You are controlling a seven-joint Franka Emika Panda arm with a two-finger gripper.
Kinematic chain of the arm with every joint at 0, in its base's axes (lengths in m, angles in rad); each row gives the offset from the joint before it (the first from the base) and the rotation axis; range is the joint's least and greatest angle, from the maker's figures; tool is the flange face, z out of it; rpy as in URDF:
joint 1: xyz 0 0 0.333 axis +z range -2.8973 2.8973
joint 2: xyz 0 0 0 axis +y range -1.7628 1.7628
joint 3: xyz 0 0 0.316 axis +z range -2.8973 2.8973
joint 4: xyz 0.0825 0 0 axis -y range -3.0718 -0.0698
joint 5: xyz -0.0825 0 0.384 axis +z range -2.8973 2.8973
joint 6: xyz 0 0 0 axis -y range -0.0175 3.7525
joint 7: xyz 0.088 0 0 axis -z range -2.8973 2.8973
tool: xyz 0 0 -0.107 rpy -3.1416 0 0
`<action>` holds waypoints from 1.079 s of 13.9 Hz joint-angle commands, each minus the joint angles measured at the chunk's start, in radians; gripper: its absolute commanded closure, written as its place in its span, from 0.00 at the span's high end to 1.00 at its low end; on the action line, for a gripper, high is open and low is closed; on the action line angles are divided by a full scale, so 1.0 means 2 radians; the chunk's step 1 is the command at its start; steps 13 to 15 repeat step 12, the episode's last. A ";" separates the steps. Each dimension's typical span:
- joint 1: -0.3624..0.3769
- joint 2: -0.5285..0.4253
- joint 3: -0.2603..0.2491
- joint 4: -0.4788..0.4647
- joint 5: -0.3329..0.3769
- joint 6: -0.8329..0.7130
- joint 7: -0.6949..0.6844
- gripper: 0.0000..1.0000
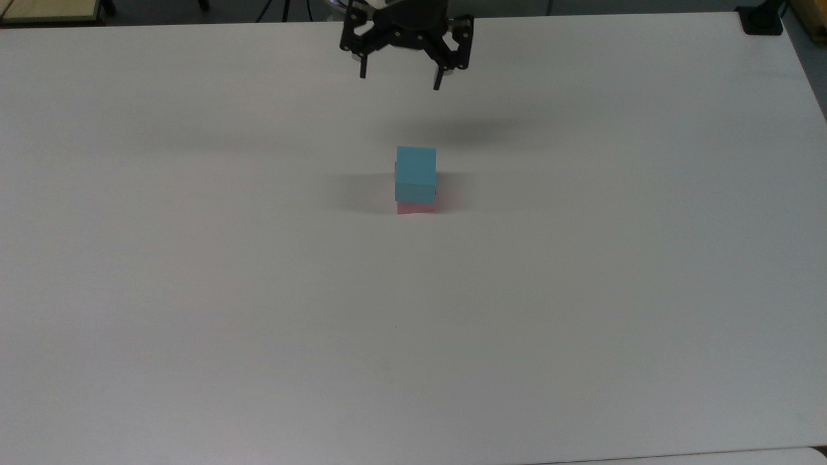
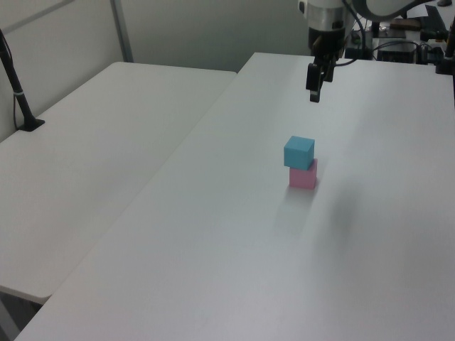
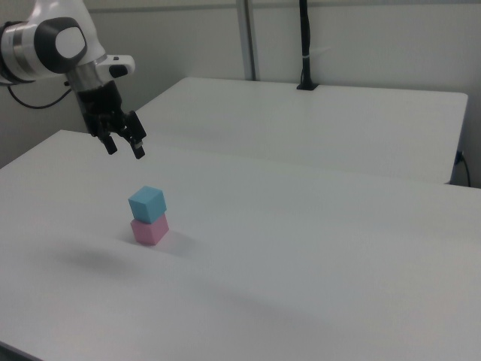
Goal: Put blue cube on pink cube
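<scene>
Where white table (image 1: 194, 290) spreads, blue cube (image 1: 415, 173) atop pink cube (image 1: 416, 207).

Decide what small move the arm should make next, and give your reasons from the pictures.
Probably none toward the cubes: the blue cube sits on the pink cube, a little askew. The gripper hangs open and empty above it, so I would just park the arm.

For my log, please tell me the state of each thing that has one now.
Light blue matte cube: resting on the pink cube, released.
Pastel pink matte cube: on the white table, under the blue cube.
End effector: open, empty, raised above the stack.
</scene>
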 commanded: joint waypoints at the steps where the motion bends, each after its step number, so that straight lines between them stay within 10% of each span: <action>1: -0.015 -0.013 -0.006 -0.008 0.015 -0.010 -0.033 1.00; 15: -0.015 -0.010 -0.029 -0.007 0.018 -0.008 -0.037 1.00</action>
